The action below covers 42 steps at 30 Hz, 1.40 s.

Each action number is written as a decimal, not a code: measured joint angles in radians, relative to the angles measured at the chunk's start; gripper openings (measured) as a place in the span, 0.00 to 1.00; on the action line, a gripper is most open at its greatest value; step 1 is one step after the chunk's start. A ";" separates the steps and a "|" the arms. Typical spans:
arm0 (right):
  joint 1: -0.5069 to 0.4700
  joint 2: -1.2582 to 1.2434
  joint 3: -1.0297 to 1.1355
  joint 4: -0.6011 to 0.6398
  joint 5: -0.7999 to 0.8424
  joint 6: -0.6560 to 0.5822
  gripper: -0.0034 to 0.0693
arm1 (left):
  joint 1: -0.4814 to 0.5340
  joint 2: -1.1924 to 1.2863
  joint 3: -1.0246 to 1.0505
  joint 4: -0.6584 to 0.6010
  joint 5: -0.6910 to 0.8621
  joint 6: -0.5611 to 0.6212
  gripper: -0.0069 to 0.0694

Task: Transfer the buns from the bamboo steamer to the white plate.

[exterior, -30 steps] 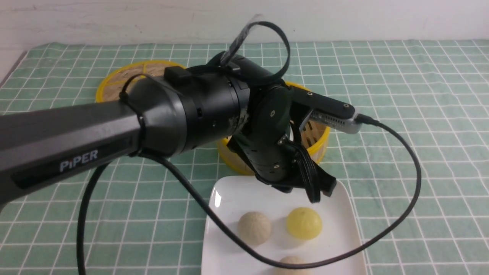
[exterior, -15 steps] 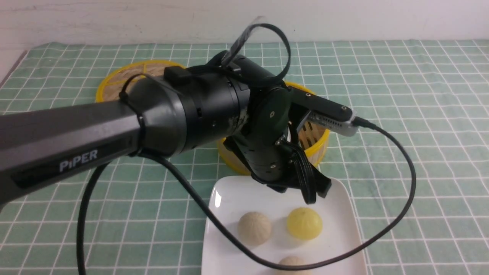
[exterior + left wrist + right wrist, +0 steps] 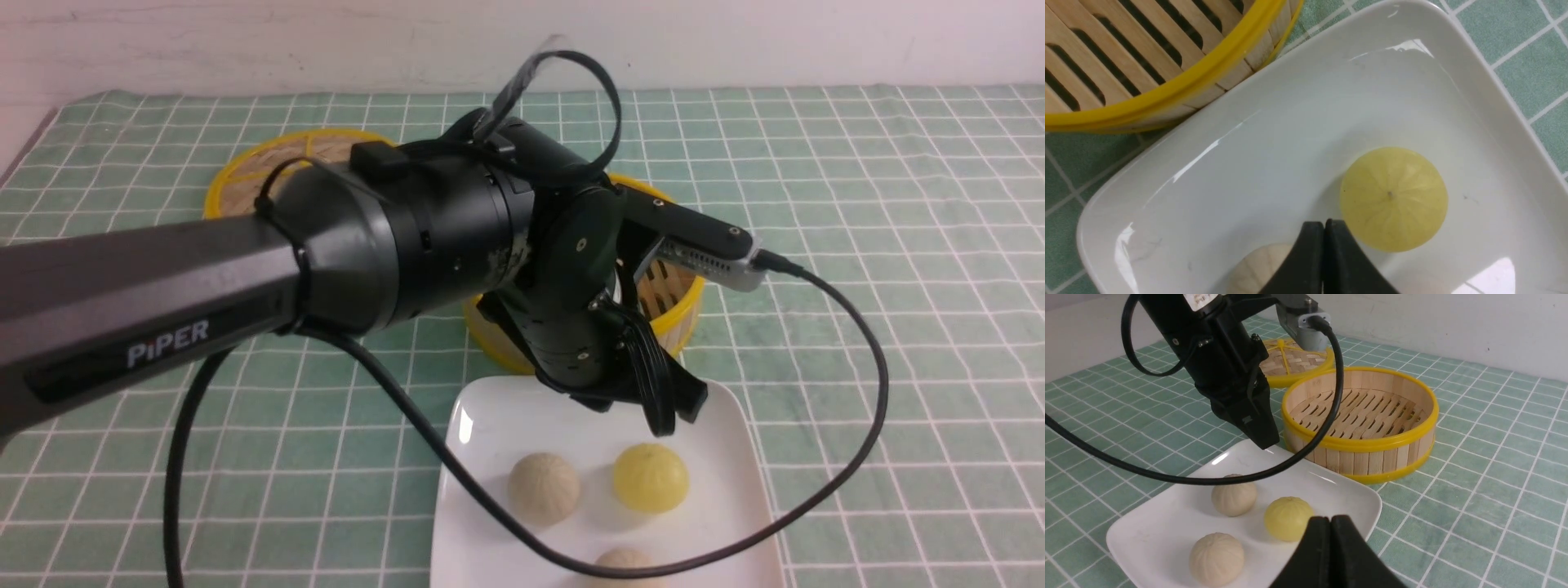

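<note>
Left tool (image 3: 665, 408), closed on nothing, is still above the large glossy white square plate (image 3: 490, 425). All three small pleated toy buns (image 3: 544, 487) lie on it (yellow bun (image 3: 651, 477) nearest its right edge). The round slatted bamboo steamer (image 3: 1372, 457) shows empty. Right tool (image 3: 1331, 522) likewise closed. Transfer judged complete.

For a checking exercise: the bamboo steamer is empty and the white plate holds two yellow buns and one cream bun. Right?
No, the colours are swapped: the right wrist view shows two cream buns and one yellow bun on the white plate. The bamboo steamer is empty.
</note>
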<state>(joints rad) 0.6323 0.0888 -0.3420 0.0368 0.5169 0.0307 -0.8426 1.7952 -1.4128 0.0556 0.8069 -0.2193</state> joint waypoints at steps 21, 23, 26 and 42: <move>0.000 0.000 0.002 0.001 0.000 0.000 0.07 | 0.000 -0.015 0.000 0.027 0.001 -0.035 0.13; 0.000 0.000 0.004 0.001 -0.002 0.000 0.07 | 0.000 -0.036 0.000 0.033 0.002 -0.046 0.14; -0.002 -0.012 0.035 -0.001 -0.028 0.000 0.07 | 0.000 -0.076 0.000 0.055 0.010 -0.050 0.14; -0.029 -0.036 0.243 -0.028 -0.081 0.000 0.10 | 0.001 -0.274 0.000 0.206 0.117 -0.085 0.15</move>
<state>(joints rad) 0.6035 0.0527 -0.0985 0.0084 0.4355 0.0304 -0.8417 1.5214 -1.4128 0.2617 0.9236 -0.3048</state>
